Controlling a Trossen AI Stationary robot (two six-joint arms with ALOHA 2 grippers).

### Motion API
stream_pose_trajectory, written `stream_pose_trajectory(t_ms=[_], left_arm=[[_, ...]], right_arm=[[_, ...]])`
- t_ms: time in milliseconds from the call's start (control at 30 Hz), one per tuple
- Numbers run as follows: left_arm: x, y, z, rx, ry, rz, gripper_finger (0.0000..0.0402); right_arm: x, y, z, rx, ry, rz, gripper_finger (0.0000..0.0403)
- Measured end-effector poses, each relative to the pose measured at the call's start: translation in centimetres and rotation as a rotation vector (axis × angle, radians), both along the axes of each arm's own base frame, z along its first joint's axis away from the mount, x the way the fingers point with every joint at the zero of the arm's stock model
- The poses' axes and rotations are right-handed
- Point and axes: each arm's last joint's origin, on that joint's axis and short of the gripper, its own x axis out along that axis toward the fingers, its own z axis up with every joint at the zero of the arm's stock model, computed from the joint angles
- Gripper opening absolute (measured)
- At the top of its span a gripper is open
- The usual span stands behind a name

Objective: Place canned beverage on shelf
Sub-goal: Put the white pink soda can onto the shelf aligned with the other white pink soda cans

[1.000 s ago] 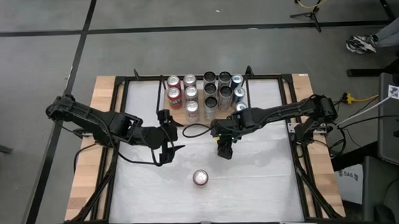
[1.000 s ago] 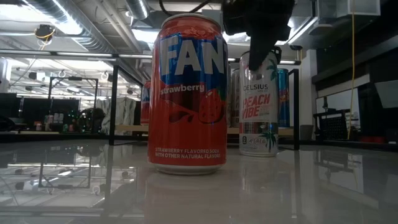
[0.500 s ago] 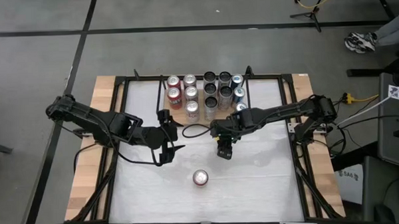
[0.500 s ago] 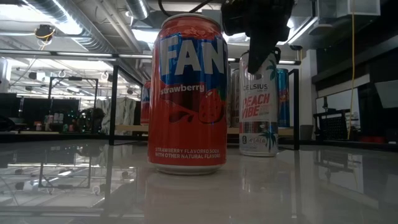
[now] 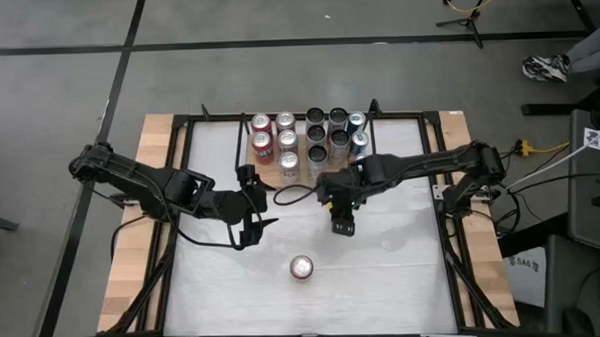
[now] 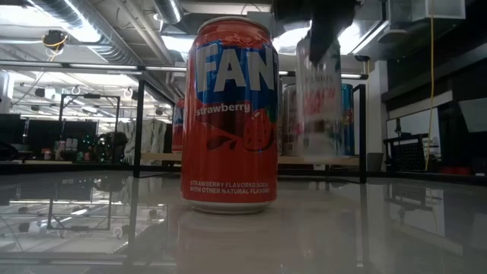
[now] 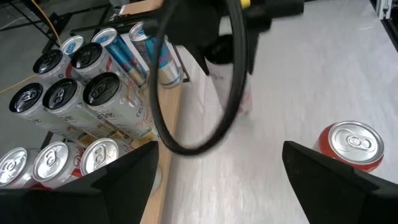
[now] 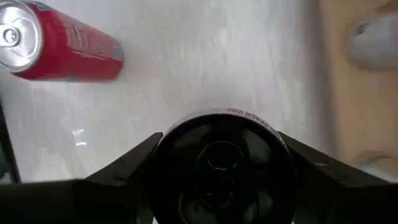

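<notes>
The right gripper (image 5: pixel 343 225) is clamped on a tall white can (image 8: pixel 224 171), its fingers (image 8: pixel 124 167) pressing the can's two sides, with the black top between them in the right wrist view. The can stands upright, long axis vertical, and in the low view it appears blurred and raised off the table (image 5: pixel 384 276), just in front of the shelf. From the gripper, the shelf (image 5: pixel 268 177) lies at about eleven o'clock in the high view, crowded with upright cans (image 5: pixel 287 141): red and silver ones on the left, dark and blue ones on the right. A red strawberry soda can (image 5: pixel 301 266) stands alone on the white table at about seven o'clock from the gripper, well apart. At nine o'clock, the left gripper (image 5: pixel 250 230) waits with its fingers spread, holding nothing, a looped black cable (image 7: pixel 193 93) between the two arms.
</notes>
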Motion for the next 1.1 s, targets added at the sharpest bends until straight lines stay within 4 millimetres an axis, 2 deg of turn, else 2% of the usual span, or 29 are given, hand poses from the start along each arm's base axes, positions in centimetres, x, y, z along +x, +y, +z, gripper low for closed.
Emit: stream_pose_trajectory(t_ms=[200, 400, 800, 967, 1100], left_arm=[[0.0, 0.0, 0.0, -0.001, 0.000, 0.000, 0.0334], [0.0, 0.0, 0.0, -0.001, 0.000, 0.000, 0.0334], [0.0, 0.0, 0.0, 0.000, 0.000, 0.000, 0.0334], [0.0, 0.0, 0.0, 0.000, 0.000, 0.000, 0.0334], [0.0, 0.0, 0.0, 0.001, 0.000, 0.000, 0.0334]], right_arm=[[0.0, -1.7, 3.2, -0.057, -0.047, 0.056, 0.0254], [-0.3, -4.4, 5.0, -0.104, -0.061, 0.105, 0.0263], [-1.3, -9.9, 4.9, -0.160, -0.016, 0.111, 0.0258], [-1.2, -11.2, 4.3, -0.172, -0.035, 0.103, 0.0257], [-1.1, -11.1, 3.5, -0.168, -0.025, 0.119, 0.0258]])
